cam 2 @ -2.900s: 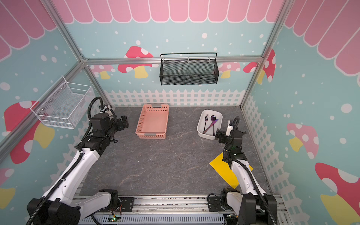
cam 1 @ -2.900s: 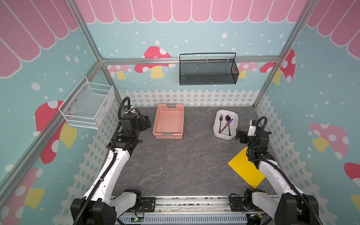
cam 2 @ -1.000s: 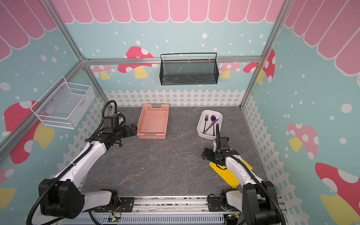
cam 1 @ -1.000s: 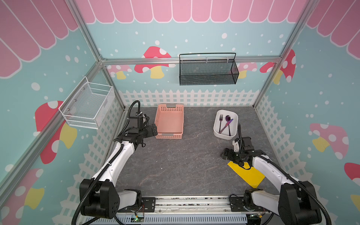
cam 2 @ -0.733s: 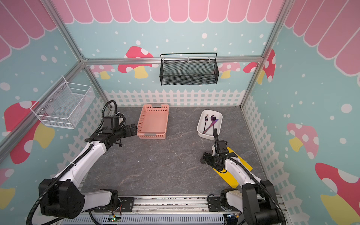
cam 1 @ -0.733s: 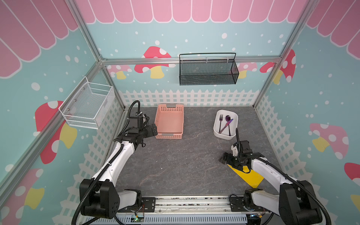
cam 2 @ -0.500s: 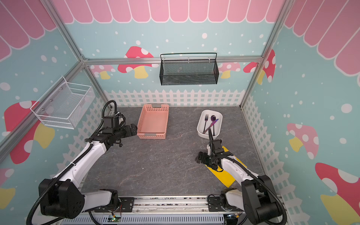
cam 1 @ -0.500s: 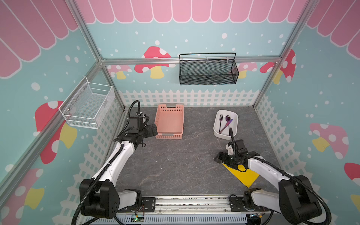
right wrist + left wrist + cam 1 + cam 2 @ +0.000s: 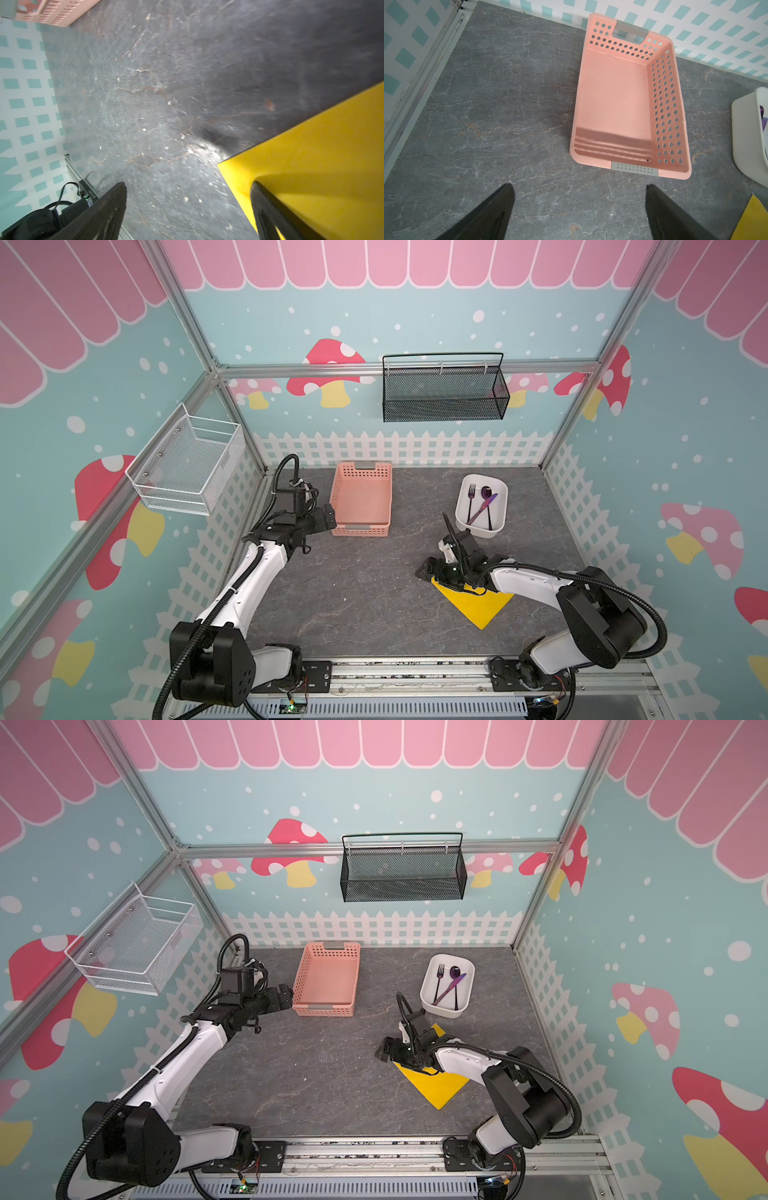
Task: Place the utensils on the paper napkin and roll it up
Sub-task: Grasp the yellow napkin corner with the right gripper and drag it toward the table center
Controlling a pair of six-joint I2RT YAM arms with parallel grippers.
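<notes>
Right wrist view looks down along the right gripper (image 9: 188, 185), whose jaws stand wide apart: one jaw is over a corner of the paper napkin (image 9: 322, 158), the other over the bare grey table (image 9: 166, 83). The tool is released, not clenched on anything (whether the jaw over the sheet presses on it, I cannot tell). In both top views the yellow napkin (image 9: 478, 603) (image 9: 436, 1083) lies flat on the table, right of the middle and turned like a diamond. The right gripper (image 9: 430, 572) is low at its left corner, and the arm's black wrist crosses the part of the sheet nearer the back wall. The utensils are not on the sheet. All three lie in a white tub (image 9: 478, 532) that stands just behind the napkin, toward the back right. The fork (image 9: 470, 502) is on the left and the spoon (image 9: 486, 492) on the right. The knife (image 9: 480, 511) lies slantwise across the spoon, its violet blade up beside the spoon's bowl. On the other side, the left gripper (image 9: 328, 516) hangs with its jaws spread just beside the near left corner of a pink basket (image 9: 361, 528). The left wrist view shows the same thing: the gripper (image 9: 579, 187) is released above bare table, with the basket (image 9: 675, 93) ahead of it.
</notes>
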